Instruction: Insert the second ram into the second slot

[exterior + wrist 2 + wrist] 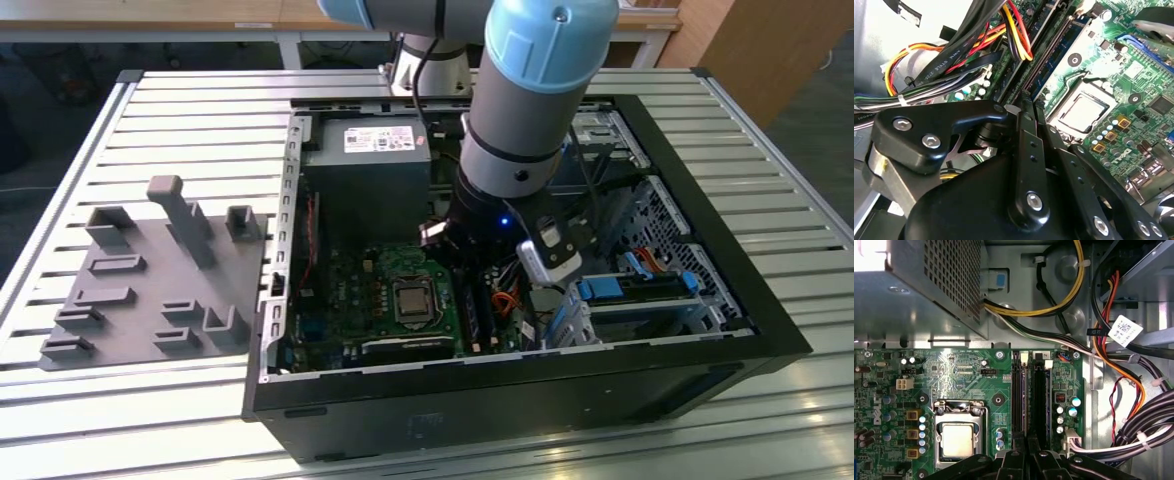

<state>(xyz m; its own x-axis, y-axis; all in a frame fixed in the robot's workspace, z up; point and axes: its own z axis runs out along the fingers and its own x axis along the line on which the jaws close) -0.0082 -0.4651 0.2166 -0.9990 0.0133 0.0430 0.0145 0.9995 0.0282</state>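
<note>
My gripper [1027,447] [1026,97] is down inside the open computer case [694,250], over the two memory slots [1041,395] beside the processor socket. Its black fingers [1024,150] are drawn together on a thin blue stick standing on edge, the second ram [1056,57] [1024,400]. The stick runs along the slot nearer the socket; how deep it sits I cannot tell. In the exterior view the arm's wrist [514,150] hides the fingers, and the slots [474,310] show just below it.
The processor socket [956,440] [407,300] lies beside the slots. The power supply box [914,290] [363,150] and coloured cable bundles [1134,430] [954,60] crowd the other sides. A drive bay with blue tabs [627,290] and a grey fixture plate [147,290] flank the motherboard.
</note>
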